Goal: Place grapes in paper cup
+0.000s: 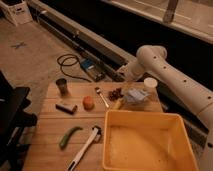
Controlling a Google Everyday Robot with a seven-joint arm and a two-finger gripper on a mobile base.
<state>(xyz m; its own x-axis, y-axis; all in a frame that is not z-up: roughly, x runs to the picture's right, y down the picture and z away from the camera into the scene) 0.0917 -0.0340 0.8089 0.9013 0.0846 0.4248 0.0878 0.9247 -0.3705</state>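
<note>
Near the centre of the frame, on the slatted wooden table (45, 155): small bunch of dark reddish-purple grapes (116, 93), not yet lifted. Just right of them, crumpled clear plastic wrap (134, 97). Beyond that, right of centre, small white paper cup (150, 84), upright, near the far table edge. Above the grapes, at the end of the white jointed arm (150, 54): dark gripper (125, 77), high over the table's far edge. Cannot tell how wide open; nothing visibly held.

Risks, by judgement:
- Could crush or scatter berries if closed too hard or off-centre on the bunch.
- Could snag the plastic wrap lying right beside the grapes and drag it along.
- Could knock the metal spoon (101, 96) just left of the bunch.
- Could tip the light cup or push it off the far edge with a bump from the wrist.
- Narrow mouth, so easy to land berries on the rim instead of inside.
- Possible mistaken targets left of centre: round orange fruit (88, 102) and grey metal cup (62, 86).
</note>
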